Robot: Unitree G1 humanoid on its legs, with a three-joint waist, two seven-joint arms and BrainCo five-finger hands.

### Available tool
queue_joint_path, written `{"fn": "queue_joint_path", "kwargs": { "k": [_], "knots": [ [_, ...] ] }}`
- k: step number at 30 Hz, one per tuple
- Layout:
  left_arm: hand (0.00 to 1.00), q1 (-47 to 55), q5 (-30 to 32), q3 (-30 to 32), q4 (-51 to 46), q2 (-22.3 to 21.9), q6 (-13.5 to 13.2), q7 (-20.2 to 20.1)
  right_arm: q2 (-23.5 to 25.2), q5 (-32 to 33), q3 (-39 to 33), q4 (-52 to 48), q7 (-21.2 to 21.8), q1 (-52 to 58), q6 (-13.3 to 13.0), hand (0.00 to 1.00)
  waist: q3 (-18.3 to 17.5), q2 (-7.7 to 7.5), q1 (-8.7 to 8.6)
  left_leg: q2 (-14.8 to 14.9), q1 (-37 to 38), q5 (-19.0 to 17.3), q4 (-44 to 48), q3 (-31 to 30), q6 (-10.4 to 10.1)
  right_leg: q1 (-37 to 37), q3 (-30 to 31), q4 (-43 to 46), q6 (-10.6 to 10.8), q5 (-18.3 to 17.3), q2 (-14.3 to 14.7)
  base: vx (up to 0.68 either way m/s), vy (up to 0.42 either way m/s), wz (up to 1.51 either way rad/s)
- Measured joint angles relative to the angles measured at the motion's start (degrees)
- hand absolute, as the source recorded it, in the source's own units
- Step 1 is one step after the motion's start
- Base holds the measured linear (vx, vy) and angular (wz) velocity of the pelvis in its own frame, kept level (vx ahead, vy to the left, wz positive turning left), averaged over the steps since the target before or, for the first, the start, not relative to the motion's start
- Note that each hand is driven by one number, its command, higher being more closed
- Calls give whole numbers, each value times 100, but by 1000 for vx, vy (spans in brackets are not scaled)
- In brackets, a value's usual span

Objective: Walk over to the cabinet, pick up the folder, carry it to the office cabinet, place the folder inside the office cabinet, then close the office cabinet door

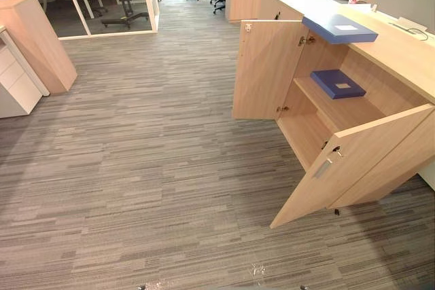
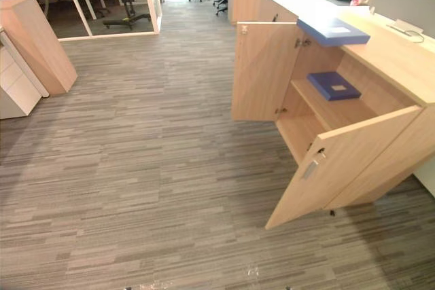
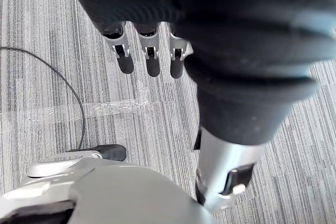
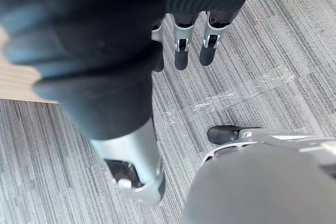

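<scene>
Blue folder (image 1: 338,28) w/ white label atop cabinet (image 1: 401,52)

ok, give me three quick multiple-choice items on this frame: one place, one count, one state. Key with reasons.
1. Where does the lighter blue folder lie?
A. on the office cabinet top, at its front edge
B. on the carpet
C. on the cabinet's bottom board

2. How many blue folders show?
A. one
B. two
C. four

3. How do the cabinet doors stand?
A. both shut
B. one open, one shut
C. both open

Key:
1 A, it lies on the top, above the opening.
2 B, a darker folder lies on the inner shelf as well.
3 C, the far door and the near door both swing outward.
</scene>
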Motion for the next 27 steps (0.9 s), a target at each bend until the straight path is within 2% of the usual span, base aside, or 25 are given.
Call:
{"fn": "queue_joint_path", "kwargs": {
  "k": [2, 13, 17, 27],
  "knots": [
    [0, -28, -1, -1, 45, 8, -1, -36, 9, 0, -11, -1, 12, -87, -1, 0, 4, -2, -2, 2, 19, -1, -14, 14, -1, 7, 0, -4, 54, -16, -2, 0, 0, 0],
    [0, -53, 2, -4, 61, 15, -2, -42, 63, 12, -127, -11, 22, -211, -17, 0, 29, -27, 5, 10, 32, -8, -10, 24, -12, 8, -3, -32, 59, -27, -3, 0, 0, 0],
    [0, -54, 5, -4, 53, 40, -21, -33, 131, 210, -120, -14, 0, -255, -69, 0, 62, -80, 1, 17, 35, -19, -4, 23, -28, 13, -21, -32, 32, -51, -3, 3, 0, 1],
    [0, -63, 3, -2, 54, 72, -18, -30, 300, 208, -114, -21, -55, -306, -83, 0, 121, -153, -3, 23, 127, -74, 2, 22, -99, 115, -78, -30, 52, -71, -1, 8, 1, 1]
  ]
}}
